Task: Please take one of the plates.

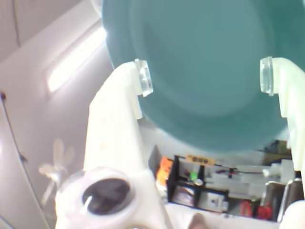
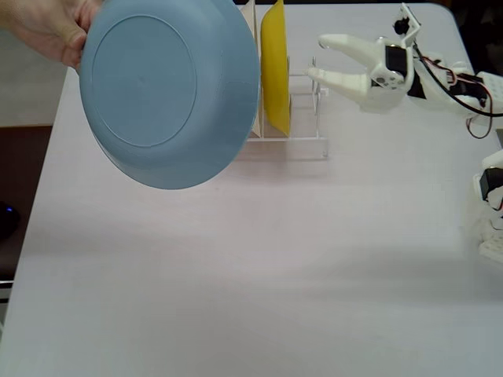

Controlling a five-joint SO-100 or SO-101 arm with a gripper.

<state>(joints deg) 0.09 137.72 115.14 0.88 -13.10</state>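
Note:
The light blue plate (image 2: pixel 169 90) is held up at the upper left of the fixed view by a person's hand (image 2: pixel 47 31), tilted with its underside toward the camera. My white gripper (image 2: pixel 317 56) is open and empty at the upper right, its fingertips pointing left and apart from the plate. In the wrist view the plate (image 1: pixel 200 38) fills the top, seen beyond and between my spread fingers, with the gripper (image 1: pixel 205 75) open and not touching it.
A yellow plate (image 2: pixel 275 67) stands upright in a clear rack (image 2: pixel 302 145) just left of my fingertips, with a pale upright piece (image 2: pixel 253 71) beside it. The arm's cables (image 2: pixel 464 86) run at the right. The white table (image 2: pixel 236 259) stretches to the front.

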